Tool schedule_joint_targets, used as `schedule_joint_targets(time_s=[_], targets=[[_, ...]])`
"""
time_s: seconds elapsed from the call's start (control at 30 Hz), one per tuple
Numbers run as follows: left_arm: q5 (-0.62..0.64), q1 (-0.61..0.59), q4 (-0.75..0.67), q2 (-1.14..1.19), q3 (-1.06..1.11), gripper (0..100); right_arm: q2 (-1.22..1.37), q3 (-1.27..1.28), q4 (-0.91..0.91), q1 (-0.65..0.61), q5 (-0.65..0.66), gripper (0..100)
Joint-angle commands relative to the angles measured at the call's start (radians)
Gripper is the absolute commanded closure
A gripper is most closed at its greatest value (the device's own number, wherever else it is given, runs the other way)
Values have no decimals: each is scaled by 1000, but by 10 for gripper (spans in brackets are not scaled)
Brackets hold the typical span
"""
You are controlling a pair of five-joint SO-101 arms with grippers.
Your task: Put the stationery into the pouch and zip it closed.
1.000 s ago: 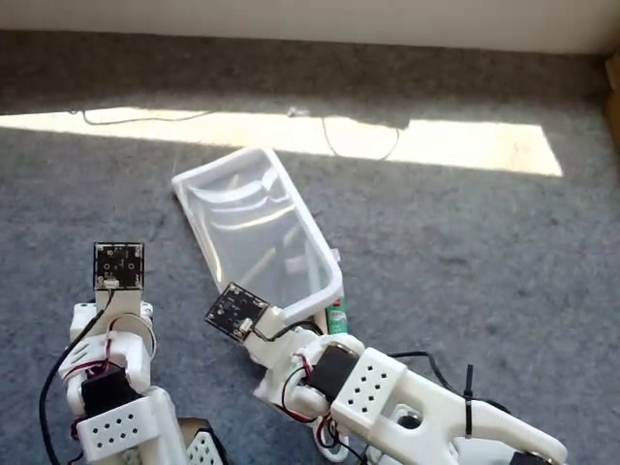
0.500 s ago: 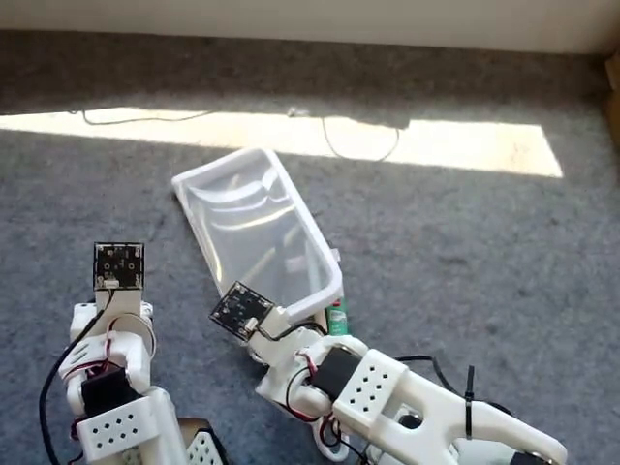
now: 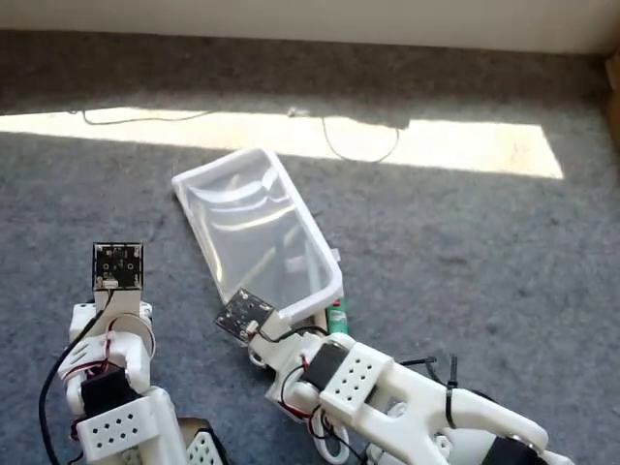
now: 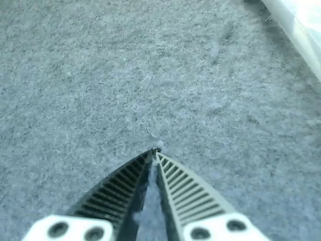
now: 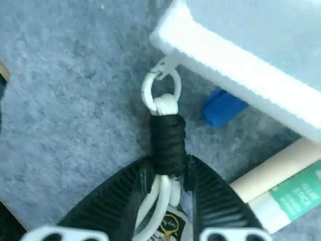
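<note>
Pouch (image 3: 257,232) lies slanted on the grey carpet (image 3: 484,271). Right tool (image 5: 169,169) is part open around the black zip pull (image 5: 168,138), which is ringed to the pouch's corner. A glue stick (image 5: 281,201) and a blue piece (image 5: 223,106) lie just beside that edge, outside it. Left tool (image 4: 154,154) hangs clenched on nothing over bare carpet.

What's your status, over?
Left claw shut, empty, over carpet. Right claw part open around zip pull. Glue stick and blue piece lie outside pouch, beside its corner.
</note>
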Motion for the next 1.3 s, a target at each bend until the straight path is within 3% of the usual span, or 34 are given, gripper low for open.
schedule_joint_targets(time_s=[0.0,1.0,1.17,1.27], targets=[[8,-8,-25,-12,27,989,65,-39,-18,18,-8,882],[8,-8,-25,-12,27,989,93,-91,-81,15,-72,883],[8,-8,-23,-12,27,989,87,-97,-74,15,-72,998],[8,-8,-21,-12,27,989,76,-102,-13,13,-68,992]])
